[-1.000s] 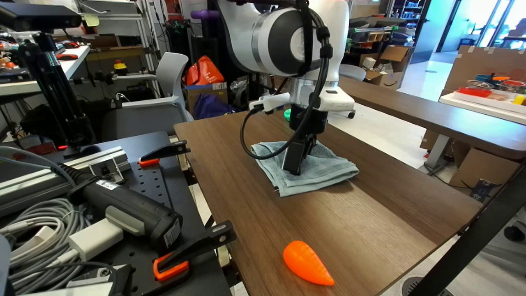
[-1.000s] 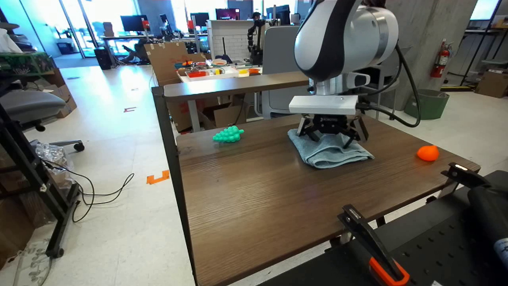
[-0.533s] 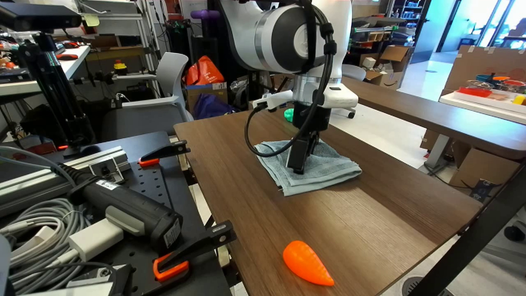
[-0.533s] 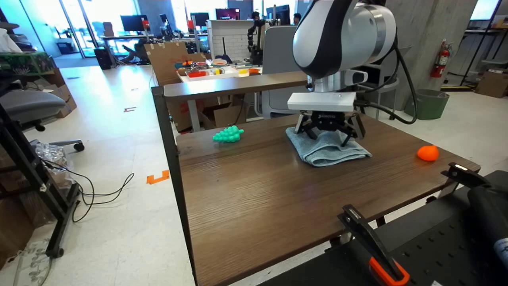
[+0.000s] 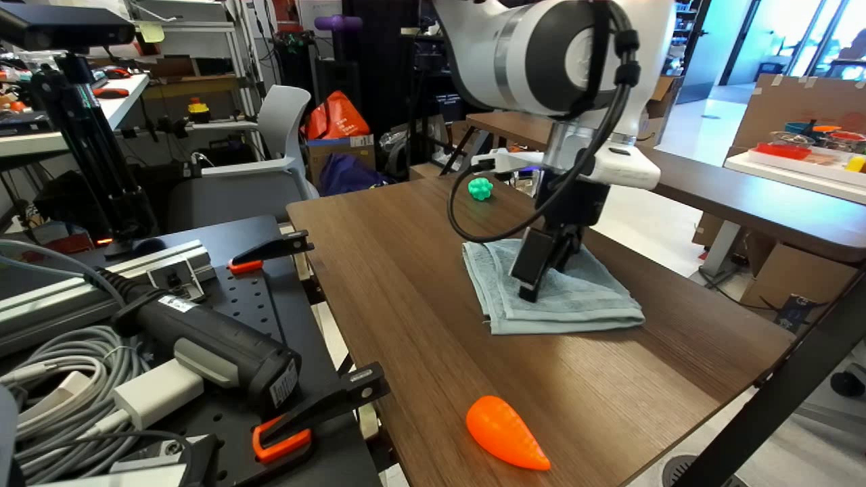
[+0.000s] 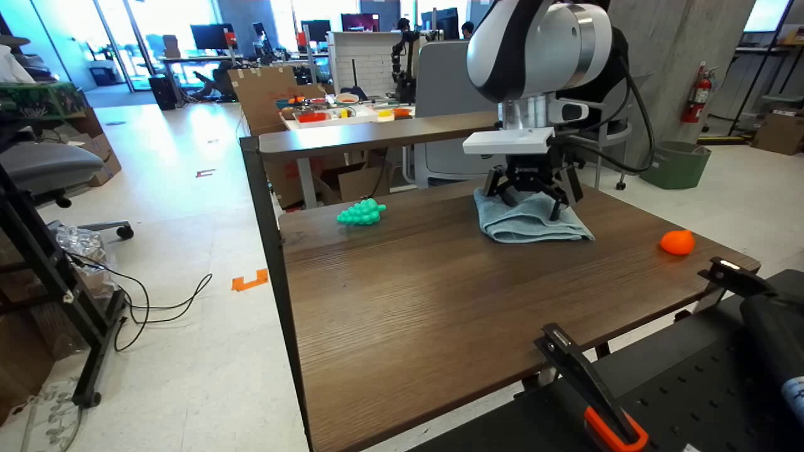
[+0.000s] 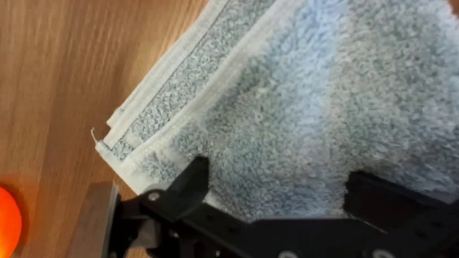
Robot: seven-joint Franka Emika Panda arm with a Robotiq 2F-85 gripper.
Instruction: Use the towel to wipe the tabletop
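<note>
my jaws: wide apart, pointing down at towel (image 5: 587,295); how hard tips press into pile, i cannot tell. towel pale blue-grey, folded roughly square, lying on dark wood-grain tabletop (image 5: 392,250). in exterior view it lies toward right edge, between green bumpy toy (image 5: 480,189) at far end and orange carrot-shaped toy (image 5: 504,433) at near end, apart from both. in wrist view, towel spreads beneath my jaws, stitched hem showing. left of tabletop: black-and-orange clamps (image 5: 331,400) at edge of black perforated board (image 5: 247,304).
</note>
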